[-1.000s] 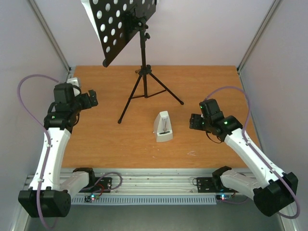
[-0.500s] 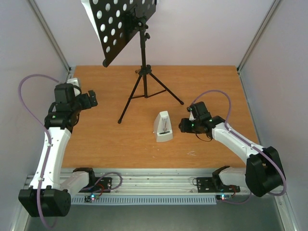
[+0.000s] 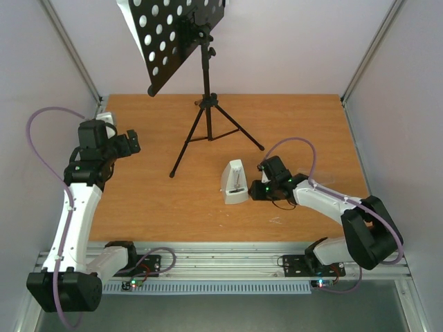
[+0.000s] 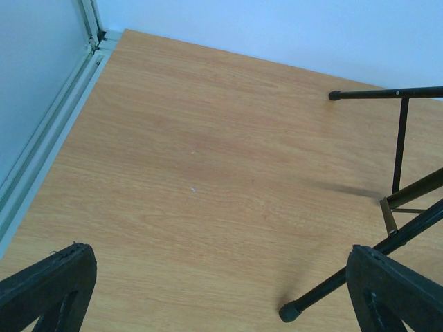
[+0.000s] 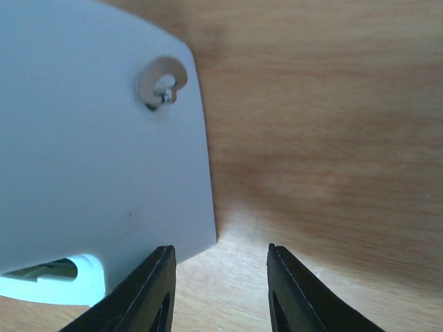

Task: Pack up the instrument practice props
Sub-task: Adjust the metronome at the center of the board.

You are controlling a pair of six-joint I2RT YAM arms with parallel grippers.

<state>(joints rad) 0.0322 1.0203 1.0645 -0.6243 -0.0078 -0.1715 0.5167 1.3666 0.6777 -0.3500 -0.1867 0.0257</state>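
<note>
Showing in wrist view alone: right gripper (image 5: 220, 257) narrow, empty, beside metronome (image 5: 90, 138); left gripper (image 4: 218, 256) wide.

White metronome (image 3: 234, 182), black round-holed music stand (image 3: 176, 34), orange wood-grain table (image 3: 138, 200)

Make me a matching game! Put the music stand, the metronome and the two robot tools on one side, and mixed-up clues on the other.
Things:
1. music stand
2. metronome
3. left tool
4. right tool

Clues:
A. white, pyramid-shaped
B. open, close beside the metronome
C. black, standing on three legs at the back of the table
D. open wide, near the table's left edge

Pairs: 1-C, 2-A, 3-D, 4-B
</note>
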